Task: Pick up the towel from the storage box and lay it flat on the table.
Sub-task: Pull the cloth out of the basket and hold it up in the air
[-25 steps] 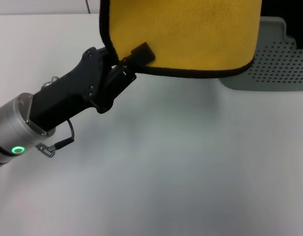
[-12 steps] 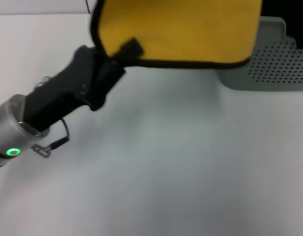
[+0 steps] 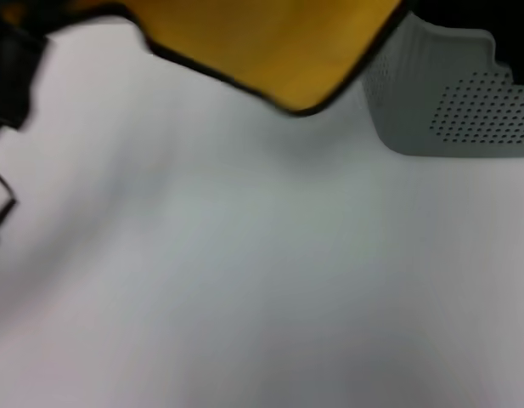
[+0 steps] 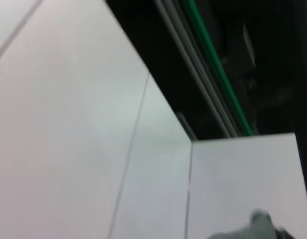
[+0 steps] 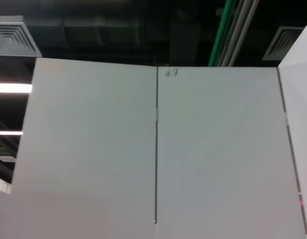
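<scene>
The bright yellow towel with its black stitched border [image 3: 270,42] hangs in the air at the top of the head view, its lower edge slanting down to a rounded corner that dips lowest just beside the near wall of the storage box. None of it touches the tabletop. That storage box, a pale grey-green plastic basket with small round holes in its walls [image 3: 465,102], stands on the table just past the towel's low corner, towards the robot's right. Under both spreads the wide, plain white table [image 3: 262,280], and a soft shadow lies on it below the cloth. A dark, blurred part of the left arm [image 3: 11,72] shows at the edge of the head view, on the far side of the towel from the box; the left gripper is grasping the towel. The two wrist views show mostly white wall panels and a dark ceiling with green pipes.
</scene>
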### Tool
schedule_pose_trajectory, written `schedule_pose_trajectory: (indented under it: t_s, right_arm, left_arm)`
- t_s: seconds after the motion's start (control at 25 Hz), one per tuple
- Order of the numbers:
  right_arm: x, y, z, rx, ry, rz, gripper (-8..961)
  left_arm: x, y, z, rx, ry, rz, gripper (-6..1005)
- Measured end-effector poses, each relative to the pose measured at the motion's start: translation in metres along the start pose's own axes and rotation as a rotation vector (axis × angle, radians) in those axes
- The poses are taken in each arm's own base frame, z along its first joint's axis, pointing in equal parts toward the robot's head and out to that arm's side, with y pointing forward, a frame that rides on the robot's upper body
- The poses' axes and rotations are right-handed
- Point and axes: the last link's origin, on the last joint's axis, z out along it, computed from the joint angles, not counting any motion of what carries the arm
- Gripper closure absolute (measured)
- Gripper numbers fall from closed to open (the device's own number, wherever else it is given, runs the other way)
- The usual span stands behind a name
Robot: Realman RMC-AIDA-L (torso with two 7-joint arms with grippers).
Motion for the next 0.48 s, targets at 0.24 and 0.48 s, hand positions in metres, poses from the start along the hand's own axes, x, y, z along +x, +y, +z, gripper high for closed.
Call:
schedule_pose_trajectory:
  t_s: [0.24, 0.48]
  right_arm:
    - [0.035, 0.009, -0.002, 0.013, -0.056, 0.043, 887]
    - [0.070, 0.005, -0.005, 0.089, -0.077, 0.105, 885]
  left_arm:
    - [0.022, -0.001, -0.003, -0.006, 0.066, 0.068, 987]
    - [0.024, -0.003, 0.002, -0.027, 0.070, 0.061, 993]
